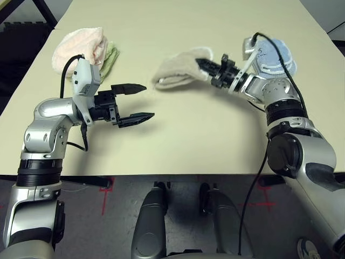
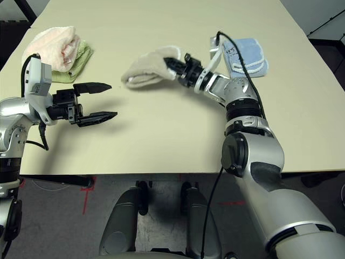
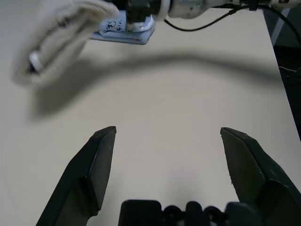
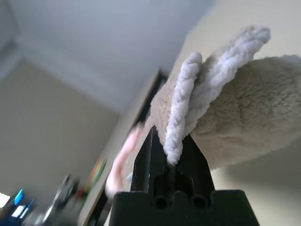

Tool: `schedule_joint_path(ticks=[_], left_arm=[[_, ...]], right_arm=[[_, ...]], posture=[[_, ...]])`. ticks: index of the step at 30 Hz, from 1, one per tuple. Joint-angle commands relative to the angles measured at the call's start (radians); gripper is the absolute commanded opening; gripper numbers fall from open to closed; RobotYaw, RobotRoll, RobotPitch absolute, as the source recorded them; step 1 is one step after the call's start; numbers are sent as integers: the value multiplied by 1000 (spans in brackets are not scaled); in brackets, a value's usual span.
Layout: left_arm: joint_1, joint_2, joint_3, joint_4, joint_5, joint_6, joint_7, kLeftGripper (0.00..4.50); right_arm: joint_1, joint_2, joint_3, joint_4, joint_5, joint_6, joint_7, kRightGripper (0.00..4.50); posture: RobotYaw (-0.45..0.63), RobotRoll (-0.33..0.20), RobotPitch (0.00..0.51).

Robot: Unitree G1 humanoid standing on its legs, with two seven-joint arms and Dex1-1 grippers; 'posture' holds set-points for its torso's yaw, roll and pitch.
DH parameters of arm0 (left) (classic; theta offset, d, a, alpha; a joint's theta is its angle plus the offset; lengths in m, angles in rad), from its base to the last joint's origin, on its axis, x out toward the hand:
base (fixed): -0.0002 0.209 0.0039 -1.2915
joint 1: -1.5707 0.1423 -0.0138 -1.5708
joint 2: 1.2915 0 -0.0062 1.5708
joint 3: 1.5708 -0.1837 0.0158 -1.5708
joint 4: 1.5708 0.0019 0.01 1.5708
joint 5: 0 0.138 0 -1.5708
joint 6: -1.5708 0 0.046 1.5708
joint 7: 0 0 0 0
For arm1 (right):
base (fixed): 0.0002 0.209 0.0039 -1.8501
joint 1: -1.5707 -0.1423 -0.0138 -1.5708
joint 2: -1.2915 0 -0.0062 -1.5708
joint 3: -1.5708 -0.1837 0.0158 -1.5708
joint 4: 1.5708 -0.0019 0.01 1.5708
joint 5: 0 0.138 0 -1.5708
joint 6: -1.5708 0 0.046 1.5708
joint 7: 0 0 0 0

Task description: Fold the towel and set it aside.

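While the left gripper (image 1: 138,101) hovers over the table's (image 1: 188,140) near left part with its fingers (image 3: 101,155) spread wide and holding nothing, the right gripper (image 1: 204,66) pinches the white-edged rim of the beige towel (image 1: 175,70) mid-table, bunched and partly lifted. Farther back, a pink towel (image 1: 81,46) lies near the left edge and a light-blue towel (image 1: 275,56) near the right.

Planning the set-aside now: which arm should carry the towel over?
Right, probably. The right gripper is shut on the folded towel, lifting it; the left gripper hangs open, apart.
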Motion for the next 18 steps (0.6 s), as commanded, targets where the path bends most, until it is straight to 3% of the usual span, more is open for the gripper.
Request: schedule_joint_path(ticks=[1,5,12,18], left_arm=[[19,2,-7,-7,8,6,30,4500],[1,-5,-2,23,20,-4,72,4500],[-29,-13,9,90,88,-33,209,4500],[-9,-32,55,51,-3,-38,186,4500]], right_arm=[[-17,-17,-46,72,-4,-261,-104,13],[-37,-53,-57,145,-28,-477,-189,13],[-51,-82,-43,223,-67,-599,-275,13],[-68,-98,-40,249,-80,-614,-279,13]], posture=[[-5,0,224],[-11,0,223],[1,0,232],[20,0,253]])
